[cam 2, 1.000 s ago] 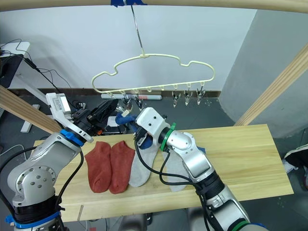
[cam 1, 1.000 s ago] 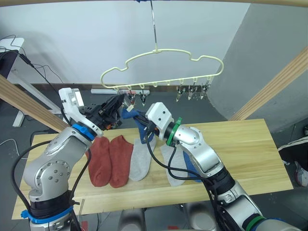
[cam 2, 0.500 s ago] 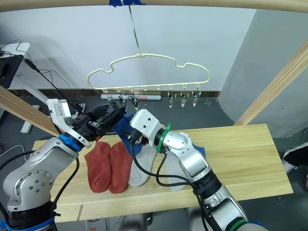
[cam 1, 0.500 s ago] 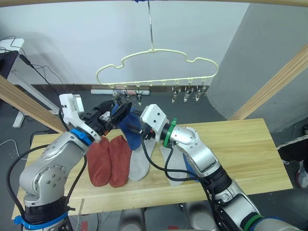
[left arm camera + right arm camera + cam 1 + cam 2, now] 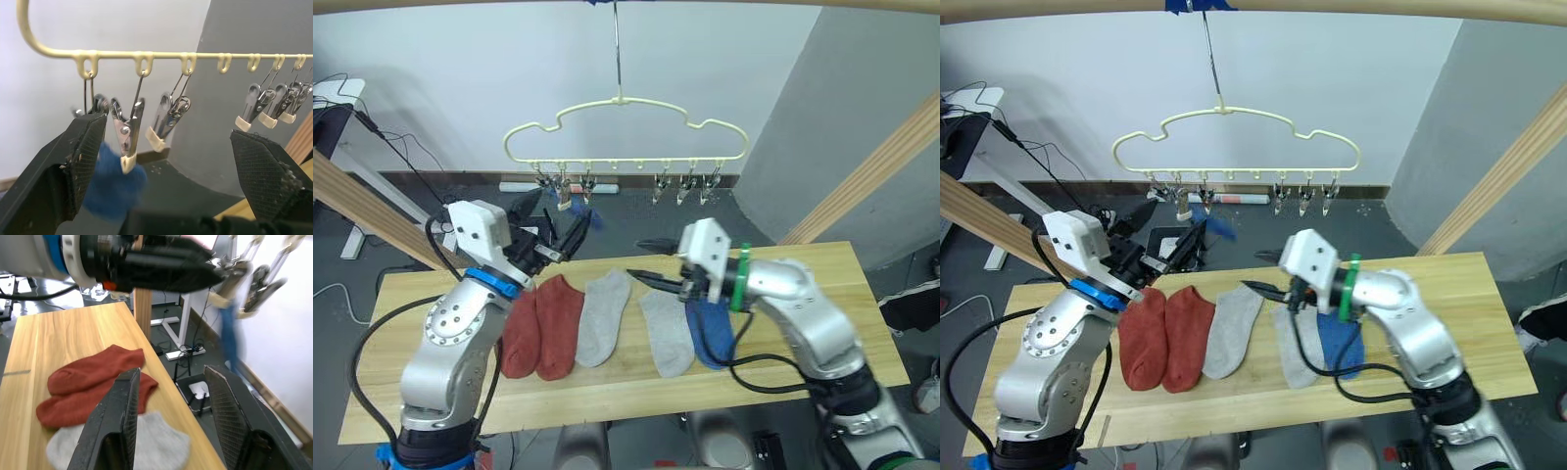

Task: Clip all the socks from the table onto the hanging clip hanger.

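The pale-yellow clip hanger point(image 5: 626, 132) hangs from its hook above the table point(image 5: 822, 294). One blue sock point(image 5: 115, 181) dangles from a clip near the hanger's left end. My left gripper point(image 5: 551, 223) is open just below that clip, with its fingers on either side of the sock and apart from it. Over the table's middle my right gripper point(image 5: 651, 262) is open and empty. On the table lie two rust-red socks point(image 5: 543, 318), two light grey socks point(image 5: 600, 318) and a second blue sock point(image 5: 710, 333), partly under my right arm.
A round wooden rail with blue tape point(image 5: 1190, 5) carries the hook. Slanted wooden beams stand at the left point(image 5: 362, 211) and right point(image 5: 871, 171). Several free clips point(image 5: 685, 186) hang along the hanger's right half. The table's right end is bare.
Both grippers have opened and let go of the blue sock, which now hangs from the clip. My right arm has drawn back to the right, away from the hanger.
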Tool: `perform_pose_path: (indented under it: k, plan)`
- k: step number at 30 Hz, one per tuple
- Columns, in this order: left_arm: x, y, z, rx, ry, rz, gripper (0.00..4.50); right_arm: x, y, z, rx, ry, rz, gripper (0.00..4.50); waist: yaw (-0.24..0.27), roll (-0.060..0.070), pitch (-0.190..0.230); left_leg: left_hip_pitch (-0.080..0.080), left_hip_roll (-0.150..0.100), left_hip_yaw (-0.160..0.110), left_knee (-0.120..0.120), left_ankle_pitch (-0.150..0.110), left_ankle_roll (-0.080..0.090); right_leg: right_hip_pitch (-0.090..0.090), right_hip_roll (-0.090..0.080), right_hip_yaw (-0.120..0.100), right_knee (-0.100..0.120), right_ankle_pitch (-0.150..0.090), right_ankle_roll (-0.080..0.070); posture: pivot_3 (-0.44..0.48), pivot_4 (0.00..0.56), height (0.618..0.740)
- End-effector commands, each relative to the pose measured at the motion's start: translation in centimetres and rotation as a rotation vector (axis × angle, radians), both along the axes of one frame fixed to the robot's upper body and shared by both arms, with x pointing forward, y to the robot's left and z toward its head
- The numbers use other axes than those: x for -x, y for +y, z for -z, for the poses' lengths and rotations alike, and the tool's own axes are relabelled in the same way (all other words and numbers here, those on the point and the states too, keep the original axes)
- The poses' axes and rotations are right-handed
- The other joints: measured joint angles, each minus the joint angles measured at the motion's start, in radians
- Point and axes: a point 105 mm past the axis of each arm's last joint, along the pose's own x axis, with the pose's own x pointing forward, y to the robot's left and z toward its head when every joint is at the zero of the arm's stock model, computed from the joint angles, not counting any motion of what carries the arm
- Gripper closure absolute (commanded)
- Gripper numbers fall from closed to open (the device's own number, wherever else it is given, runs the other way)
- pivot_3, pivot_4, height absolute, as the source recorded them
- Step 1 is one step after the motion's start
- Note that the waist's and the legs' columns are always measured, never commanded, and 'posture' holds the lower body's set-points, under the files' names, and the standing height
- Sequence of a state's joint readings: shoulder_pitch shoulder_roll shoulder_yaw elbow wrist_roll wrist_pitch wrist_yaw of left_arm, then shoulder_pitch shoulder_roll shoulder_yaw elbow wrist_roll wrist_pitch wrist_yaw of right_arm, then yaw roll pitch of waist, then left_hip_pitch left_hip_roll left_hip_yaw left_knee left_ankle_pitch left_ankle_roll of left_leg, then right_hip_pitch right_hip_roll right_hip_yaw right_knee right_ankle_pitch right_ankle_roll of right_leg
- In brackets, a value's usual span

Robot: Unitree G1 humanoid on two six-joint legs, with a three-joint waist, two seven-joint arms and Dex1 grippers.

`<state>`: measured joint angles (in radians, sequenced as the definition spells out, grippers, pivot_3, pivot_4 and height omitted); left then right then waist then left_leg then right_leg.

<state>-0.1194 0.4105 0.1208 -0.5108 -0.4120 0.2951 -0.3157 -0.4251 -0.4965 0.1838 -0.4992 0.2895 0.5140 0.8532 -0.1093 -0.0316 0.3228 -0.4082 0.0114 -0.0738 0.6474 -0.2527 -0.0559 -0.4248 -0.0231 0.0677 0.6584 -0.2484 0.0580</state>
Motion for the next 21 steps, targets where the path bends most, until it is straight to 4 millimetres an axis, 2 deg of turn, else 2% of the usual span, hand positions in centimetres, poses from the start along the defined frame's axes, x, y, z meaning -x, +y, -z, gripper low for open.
perform_pose_path:
  k: [1,4,7,12,21]
  plan:
    - [0.4,-0.6,-1.1,-0.005,-0.094,-0.032,0.02,0.6,-1.1,-1.9,-0.018,-0.033,-0.009,2.37,-0.004,0.000,0.000,0.000,0.000,0.000,0.000,0.000,0.000,0.000,0.000,0.000,0.000,0.000,0.000,-0.217,0.318,0.740]
    - [0.2,-1.6,-1.0,0.018,-0.117,-0.032,0.02,-0.1,-2.6,-2.8,-0.014,-0.043,0.057,2.37,-0.005,0.000,0.000,0.001,0.000,0.001,0.000,0.000,0.000,0.000,0.001,0.001,0.001,0.000,0.000,-0.228,0.319,0.740]
    - [0.2,-1.5,-1.2,0.049,-0.139,-0.062,0.61,-0.2,-3.2,-2.9,-0.008,-0.035,0.082,2.32,-0.006,0.000,0.000,0.001,0.000,0.001,0.000,0.000,0.000,0.000,0.001,0.001,0.001,0.000,0.000,-0.228,0.319,0.740]
    - [-0.1,-1.3,-0.9,0.040,-0.145,-0.090,1.91,0.0,-3.7,-2.6,0.010,-0.026,0.098,2.32,-0.006,0.000,0.000,0.001,0.000,0.001,0.000,0.000,0.000,0.000,0.001,0.001,0.001,0.000,0.000,-0.240,0.322,0.740]
    - [-0.9,-0.5,0.1,0.071,-0.101,-0.181,1.91,0.0,-4.1,-3.2,0.009,-0.035,0.111,2.32,-0.006,0.000,0.000,0.001,0.000,0.001,0.001,0.000,0.000,0.000,0.001,0.001,0.001,0.000,0.000,-0.249,0.321,0.740]
